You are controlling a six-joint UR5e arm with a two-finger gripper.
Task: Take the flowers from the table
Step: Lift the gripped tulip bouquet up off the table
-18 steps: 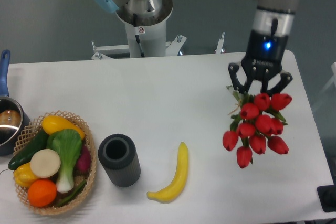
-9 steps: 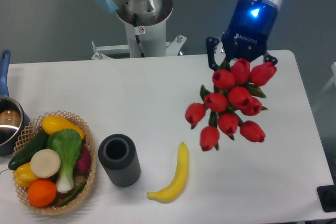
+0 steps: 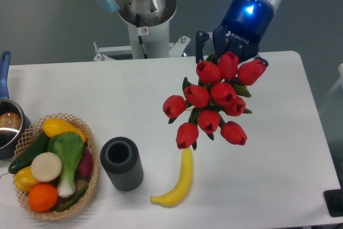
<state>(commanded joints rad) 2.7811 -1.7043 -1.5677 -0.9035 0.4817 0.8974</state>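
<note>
The claw [image 3: 231,52], in the upper right of the frame, grips the red tulips [image 3: 211,100]; their heads hang toward lower left, above the white desk [image 3: 134,100].

The flowers [image 3: 211,103] are a bunch of ten red tulips with green leaves showing between the blooms. The bunch is held clear of the counter [image 3: 107,100], with the blooms fanned out toward the camera and toward the lower left. The stems run up behind the blooms into the gripper [image 3: 228,52] and are hidden from view. The gripper is closed on the stem end at the top of the bunch. The counter is a large, flat, white rectangular surface with a plain matte finish. The lowest bloom overlaps the counter's centre-right area in the view.
</note>
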